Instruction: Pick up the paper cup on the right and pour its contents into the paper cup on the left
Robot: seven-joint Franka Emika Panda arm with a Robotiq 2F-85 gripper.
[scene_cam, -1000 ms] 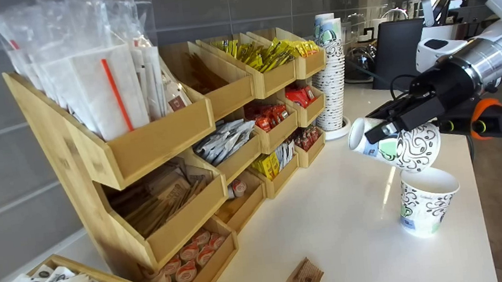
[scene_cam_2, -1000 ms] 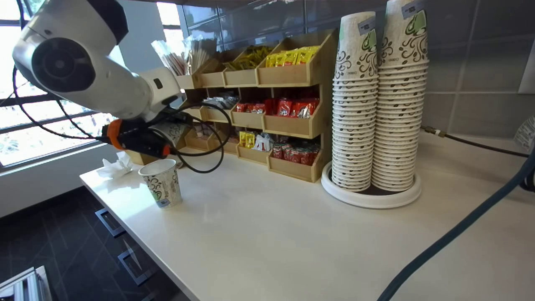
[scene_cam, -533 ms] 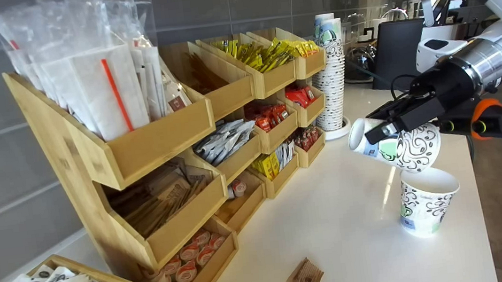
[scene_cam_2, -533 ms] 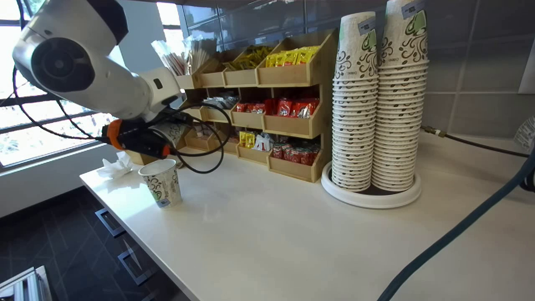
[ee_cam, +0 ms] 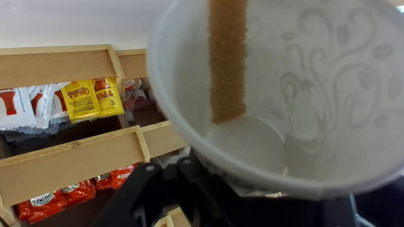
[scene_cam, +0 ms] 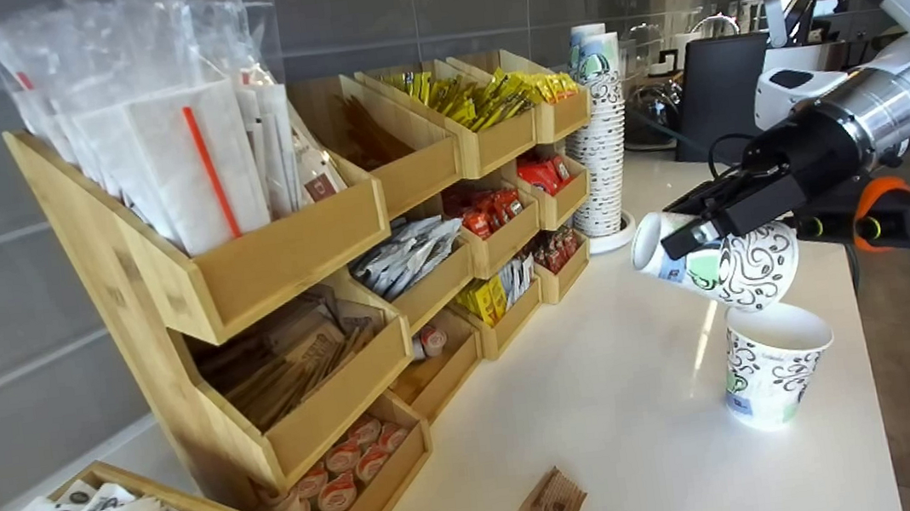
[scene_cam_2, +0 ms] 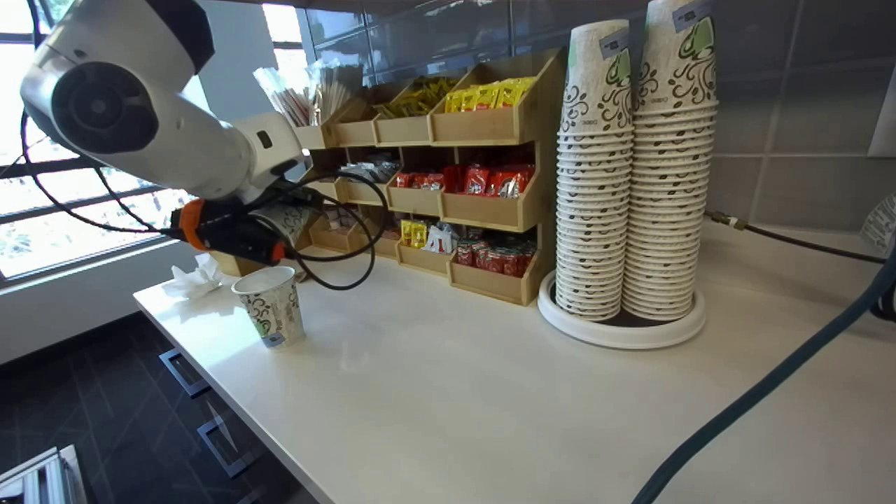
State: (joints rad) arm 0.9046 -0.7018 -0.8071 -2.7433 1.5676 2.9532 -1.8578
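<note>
If the tipped cup (scene_cam: 701, 270) doesn't turn more, the brown strip (ee_cam: 228, 63) could stay stuck inside.
The claw (scene_cam: 682, 221) pinches the tipped cup near the top of the standing cup (scene_cam: 777, 373), which is upright on the counter (scene_cam: 635, 406). That brown strip, likely the stuff to pour, lies inside the tipped cup. I can't tell if it aims right into the standing cup, or if the cups touch. A bit off, and the strip may land on the counter; a bump may knock the standing cup over. A hard squeeze could bend the tipped cup.
</note>
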